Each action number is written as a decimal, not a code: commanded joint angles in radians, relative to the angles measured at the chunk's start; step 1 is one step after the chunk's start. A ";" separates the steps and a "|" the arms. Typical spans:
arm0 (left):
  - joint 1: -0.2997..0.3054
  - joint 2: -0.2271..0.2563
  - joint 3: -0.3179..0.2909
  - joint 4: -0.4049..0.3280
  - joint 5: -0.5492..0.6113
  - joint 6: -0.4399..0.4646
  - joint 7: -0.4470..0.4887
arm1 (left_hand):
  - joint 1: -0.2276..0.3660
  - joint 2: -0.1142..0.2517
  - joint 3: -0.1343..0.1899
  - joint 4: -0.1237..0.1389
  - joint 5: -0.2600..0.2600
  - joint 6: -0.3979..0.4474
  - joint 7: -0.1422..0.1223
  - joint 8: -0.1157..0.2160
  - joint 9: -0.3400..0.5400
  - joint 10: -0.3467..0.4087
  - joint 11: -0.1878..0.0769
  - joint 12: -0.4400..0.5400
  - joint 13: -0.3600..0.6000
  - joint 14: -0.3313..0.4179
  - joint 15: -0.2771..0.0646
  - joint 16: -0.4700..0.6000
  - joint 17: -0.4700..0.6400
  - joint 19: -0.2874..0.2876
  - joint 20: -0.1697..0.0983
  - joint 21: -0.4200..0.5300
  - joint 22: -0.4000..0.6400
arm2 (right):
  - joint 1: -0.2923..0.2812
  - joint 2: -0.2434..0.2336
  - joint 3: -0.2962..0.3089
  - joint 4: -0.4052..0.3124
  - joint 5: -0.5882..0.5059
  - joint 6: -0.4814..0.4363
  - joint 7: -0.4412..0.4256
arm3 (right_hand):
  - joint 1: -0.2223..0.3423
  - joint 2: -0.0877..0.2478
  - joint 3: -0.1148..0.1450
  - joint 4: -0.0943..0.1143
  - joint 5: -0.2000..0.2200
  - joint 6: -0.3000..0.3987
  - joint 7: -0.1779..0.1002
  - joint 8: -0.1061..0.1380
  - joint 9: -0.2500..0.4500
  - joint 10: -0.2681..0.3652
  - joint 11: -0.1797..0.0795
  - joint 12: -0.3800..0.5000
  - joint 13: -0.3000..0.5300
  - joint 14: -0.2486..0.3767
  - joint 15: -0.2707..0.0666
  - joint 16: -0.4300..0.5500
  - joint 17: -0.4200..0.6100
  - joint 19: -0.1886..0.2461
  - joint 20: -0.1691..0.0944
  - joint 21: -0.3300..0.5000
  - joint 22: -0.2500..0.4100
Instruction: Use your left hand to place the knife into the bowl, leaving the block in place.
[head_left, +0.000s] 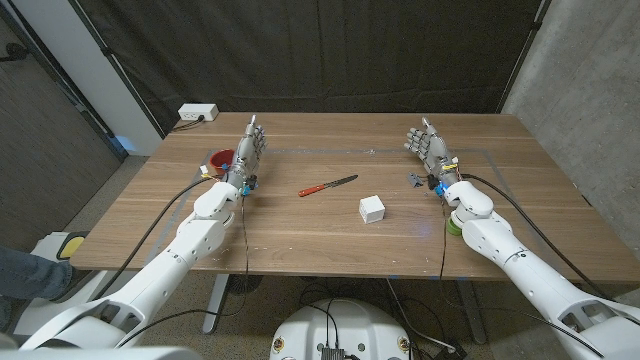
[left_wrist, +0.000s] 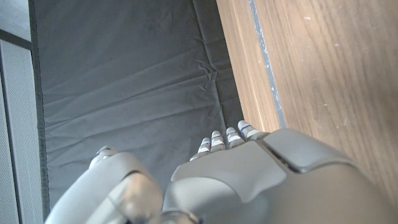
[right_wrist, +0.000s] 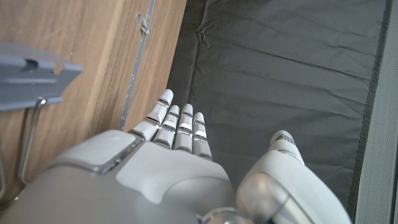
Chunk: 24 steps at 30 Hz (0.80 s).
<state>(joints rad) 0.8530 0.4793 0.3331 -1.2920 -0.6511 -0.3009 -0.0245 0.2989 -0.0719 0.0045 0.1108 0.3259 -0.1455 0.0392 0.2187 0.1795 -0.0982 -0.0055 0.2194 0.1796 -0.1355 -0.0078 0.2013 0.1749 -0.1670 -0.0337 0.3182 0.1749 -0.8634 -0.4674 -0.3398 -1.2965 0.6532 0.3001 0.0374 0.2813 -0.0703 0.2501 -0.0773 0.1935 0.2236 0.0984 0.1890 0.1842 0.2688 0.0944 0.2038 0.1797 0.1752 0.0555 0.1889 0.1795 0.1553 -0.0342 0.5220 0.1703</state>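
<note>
Knife (head_left: 328, 186) lies flat mid-table: likely light, rigid, thin, slippery. Best grip at red handle. Left hand (head_left: 248, 152) and right hand (head_left: 428, 146): fingers extended, holding nothing.

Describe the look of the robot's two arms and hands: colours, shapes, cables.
Both arms are glossy white, rounded shells, with a thin black cable running alongside each. The left robot hand and right robot hand are grey metal with pale segmented fingers. Small blue and yellow fittings sit at the wrists.
</note>
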 joint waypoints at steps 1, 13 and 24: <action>0.035 -0.035 -0.062 -0.016 0.035 -0.028 -0.042 | 0.017 0.005 0.000 0.000 0.008 0.019 0.004 0.005 0.003 0.024 0.004 0.010 0.002 0.023 0.002 0.006 0.004 0.007 -0.060 0.004 0.002 | -0.051 0.058 0.065 -0.036 -0.045 -0.014 0.007 | 0.009 0.001 0.007 -0.001 0.008 0.009 0.000 0.006 0.001 0.009 -0.001 0.006 0.001 0.008 0.001 0.005 0.002 0.009 -0.016 0.002 0.004; 0.069 -0.013 -0.082 -0.107 0.163 -0.015 0.004 | 0.059 0.018 0.009 -0.020 0.009 0.037 0.007 0.005 0.003 0.045 -0.001 0.010 0.003 0.046 0.009 0.005 0.003 0.019 -0.046 -0.004 0.001 | -0.097 0.079 0.114 -0.081 -0.077 -0.031 0.003 | 0.012 0.010 0.009 -0.002 0.009 0.012 -0.002 0.006 0.001 0.014 0.004 0.008 0.001 0.011 0.006 0.006 0.002 0.010 -0.009 -0.004 0.004; 0.073 -0.005 -0.075 -0.152 0.259 0.000 0.036 | 0.181 0.044 0.030 -0.077 -0.008 0.067 -0.002 -0.006 0.007 0.083 -0.004 0.000 0.005 0.192 0.034 0.029 0.011 0.161 0.045 0.017 0.010 | -0.097 0.111 0.136 -0.060 -0.094 0.012 0.011 | 0.012 0.015 0.009 -0.002 0.008 0.015 -0.003 0.007 0.002 0.019 0.010 0.009 0.001 0.012 0.008 0.006 0.003 0.010 -0.005 -0.010 0.004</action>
<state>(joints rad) 0.9172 0.4638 0.2588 -1.3943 -0.4910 -0.3211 -0.0276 0.4581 -0.0312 0.0334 0.0425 0.3216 -0.0870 0.0395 0.2140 0.1843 -0.0267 -0.0130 0.2209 0.1793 0.0266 0.0210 0.2195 0.1804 -0.0276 0.0044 0.3256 0.1795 -0.9492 -0.3846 -0.2296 -1.3610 0.5798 0.2818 0.0441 0.2905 -0.0611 0.2500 -0.0773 0.1935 0.2308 0.0981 0.1889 0.1840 0.2775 0.1031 0.2076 0.1797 0.1807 0.0608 0.1888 0.1793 0.1587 -0.0375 0.5171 0.1702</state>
